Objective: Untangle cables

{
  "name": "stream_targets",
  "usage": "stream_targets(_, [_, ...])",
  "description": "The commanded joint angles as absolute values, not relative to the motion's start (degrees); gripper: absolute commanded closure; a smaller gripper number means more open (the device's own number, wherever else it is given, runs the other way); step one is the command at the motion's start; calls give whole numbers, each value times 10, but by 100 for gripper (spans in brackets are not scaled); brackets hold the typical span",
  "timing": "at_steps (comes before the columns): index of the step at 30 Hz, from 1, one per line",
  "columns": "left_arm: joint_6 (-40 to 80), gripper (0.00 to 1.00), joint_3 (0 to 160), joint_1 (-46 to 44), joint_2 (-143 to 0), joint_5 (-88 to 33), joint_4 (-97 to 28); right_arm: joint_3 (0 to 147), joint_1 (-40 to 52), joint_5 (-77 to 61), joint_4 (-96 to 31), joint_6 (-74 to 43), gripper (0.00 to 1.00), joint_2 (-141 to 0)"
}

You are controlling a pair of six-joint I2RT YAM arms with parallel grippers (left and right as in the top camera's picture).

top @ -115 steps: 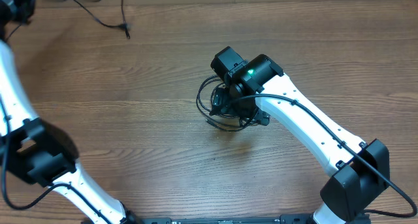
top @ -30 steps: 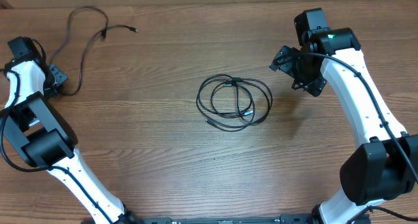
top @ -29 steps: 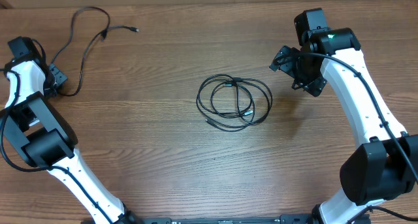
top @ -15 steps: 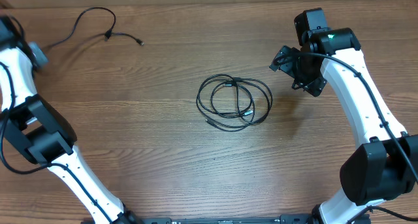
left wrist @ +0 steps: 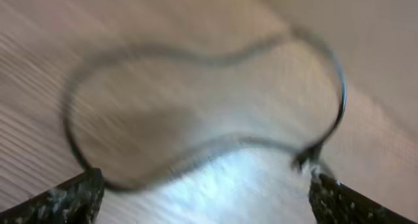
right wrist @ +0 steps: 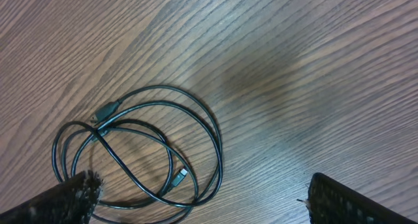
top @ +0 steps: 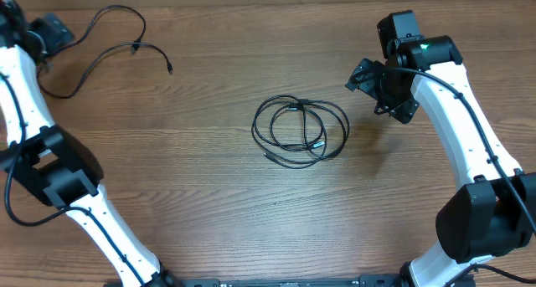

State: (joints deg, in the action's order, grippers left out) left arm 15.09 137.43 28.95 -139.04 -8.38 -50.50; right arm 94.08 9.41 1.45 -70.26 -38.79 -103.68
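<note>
A coil of thin black cables lies in the middle of the wooden table. It also shows in the right wrist view as overlapping loops with a silver-tipped plug inside. My right gripper hovers to the right of the coil, open and empty. A separate black cable sprawls at the back left, its plug end pointing to the front. My left gripper is above that cable's left part. Its view is blurred: the cable loops on the wood, and the open gripper holds nothing.
The table's far edge runs close behind the loose cable and both grippers. The white left arm stands along the left side, the white right arm along the right side.
My left gripper has opened and let go of the loose cable, and is lower than before. The cable has settled on the table. The right arm has moved to the right of the coil, and the coil has not moved.
</note>
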Motion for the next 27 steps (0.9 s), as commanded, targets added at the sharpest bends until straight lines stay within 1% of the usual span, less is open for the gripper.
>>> stream_targets(1, [154,0,1377,256,-1426,-104,-554,940,92,14,-701,-385,0,-1036])
stream_targets(4, [138,1,1376,239,-1442,-80,-579,940,92,13,-701,-385,0,-1036])
stream_targets(6, [133,2,1376,228,-1458,-34,-594,940,92,13,-701,-385,0,-1036])
stream_targets(8, [132,7,1376,220,-1472,13,-604,940,92,13,-701,-385,0,-1036])
stream_targets(9, [132,13,1376,218,-1479,33,-609,940,92,13,-701,-385,0,-1036])
stream_targets(11, [132,49,1376,216,-1491,69,-616,940,92,13,-701,-385,0,-1036])
stream_targets(12, [133,57,1376,216,-1498,82,-618,940,92,13,-701,-385,0,-1036])
stream_targets(14, [133,67,1376,217,-1512,105,-621,940,92,13,-701,-385,0,-1036])
stream_targets(19, [133,87,1376,226,-1521,110,-613,940,92,13,-701,-385,0,-1036])
stream_targets(22, [133,96,1376,232,-1523,110,-604,940,92,13,-701,-385,0,-1036])
stream_targets(27, [133,96,1376,247,-1531,109,-592,940,92,13,-701,-385,0,-1036])
